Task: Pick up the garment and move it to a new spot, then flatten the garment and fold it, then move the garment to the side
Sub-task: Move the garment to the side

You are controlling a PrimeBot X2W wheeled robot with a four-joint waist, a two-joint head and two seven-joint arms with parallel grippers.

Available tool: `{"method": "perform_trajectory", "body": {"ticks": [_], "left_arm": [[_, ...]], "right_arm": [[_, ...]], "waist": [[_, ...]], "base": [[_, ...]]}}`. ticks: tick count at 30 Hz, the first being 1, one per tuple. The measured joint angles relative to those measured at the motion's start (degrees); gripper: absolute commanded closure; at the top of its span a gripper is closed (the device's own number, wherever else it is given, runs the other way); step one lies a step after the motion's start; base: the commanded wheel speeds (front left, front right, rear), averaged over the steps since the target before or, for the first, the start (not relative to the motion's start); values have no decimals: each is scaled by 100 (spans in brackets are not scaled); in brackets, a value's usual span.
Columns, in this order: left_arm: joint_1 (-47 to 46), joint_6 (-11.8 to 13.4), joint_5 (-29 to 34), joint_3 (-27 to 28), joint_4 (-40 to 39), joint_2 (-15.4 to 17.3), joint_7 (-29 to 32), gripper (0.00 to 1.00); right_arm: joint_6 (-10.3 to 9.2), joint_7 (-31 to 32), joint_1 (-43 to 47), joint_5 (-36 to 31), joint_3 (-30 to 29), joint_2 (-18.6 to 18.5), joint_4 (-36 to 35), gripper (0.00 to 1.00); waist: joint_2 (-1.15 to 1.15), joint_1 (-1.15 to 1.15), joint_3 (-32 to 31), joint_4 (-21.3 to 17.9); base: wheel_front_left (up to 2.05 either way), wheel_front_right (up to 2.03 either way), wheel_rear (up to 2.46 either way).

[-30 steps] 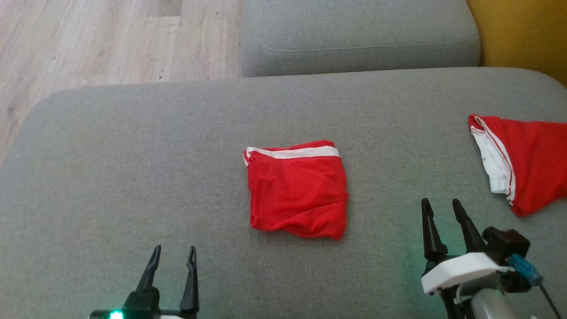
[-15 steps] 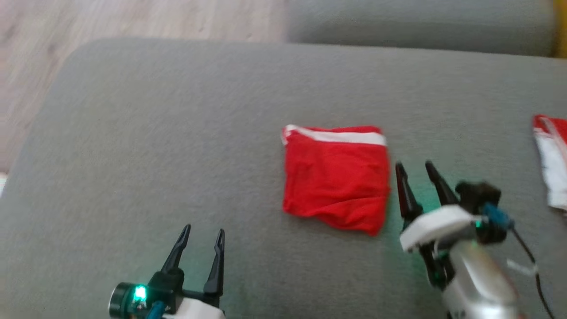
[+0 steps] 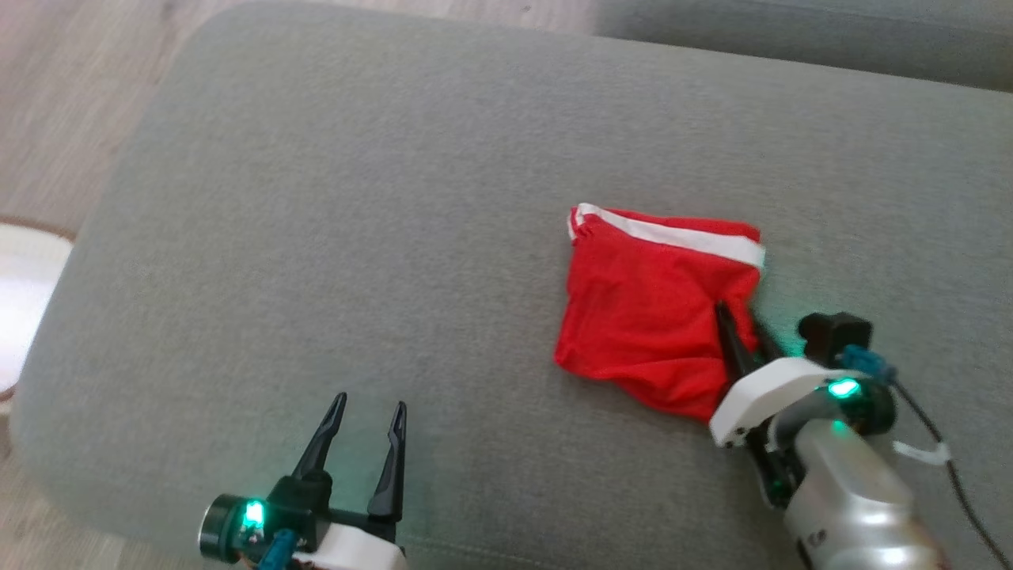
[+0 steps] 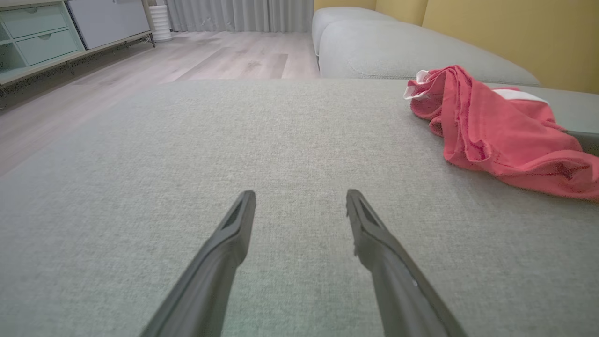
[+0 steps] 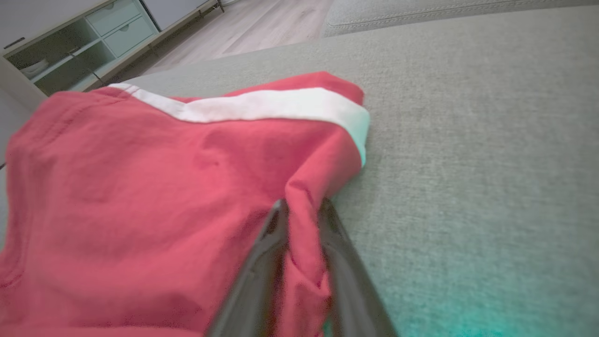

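The folded red garment (image 3: 653, 305) with a white band along its far edge lies on the grey sofa cushion (image 3: 396, 237). My right gripper (image 3: 740, 328) is shut on the garment's right edge; in the right wrist view a ridge of the garment (image 5: 154, 187) is pinched between the two dark fingers (image 5: 262, 262). My left gripper (image 3: 366, 412) stands open at the lower left, well away from the cloth, with bare cushion between its fingers (image 4: 224, 252). From the left wrist, the garment (image 4: 496, 131) shows at the right, bunched up.
The cushion's rounded left edge drops to a wooden floor (image 3: 71, 95). A second grey cushion (image 3: 791, 32) lies behind. A cabinet with drawers (image 4: 42, 37) stands across the room, and the sofa's yellow backrest (image 4: 514, 32) rises behind the cushions.
The camera has swung, shifting the scene right. My right gripper has moved left to the garment's right edge and shut on it, pinching a fold. The left gripper stays open.
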Motion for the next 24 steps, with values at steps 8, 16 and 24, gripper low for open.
{"method": "perform_trajectory", "body": {"ticks": [8,16,24], "left_arm": [[25,-27,3,31,-103,0,0,0],[-195,-145,63,4,-148,3,0,0],[-631,-230,171,-157,-151,-5,0,0]], "right_arm": [[0,85,280,-213,-223,99,-598,100],[0,98,388,-186,12,102,-947,100],[0,98,386,34,277,96,-1151,100]], "waist": [[0,0,-177,-802],[0,0,-218,-2010],[0,0,-82,-3362]], "base": [[0,0,0],[0,0,0],[0,0,0]]}}
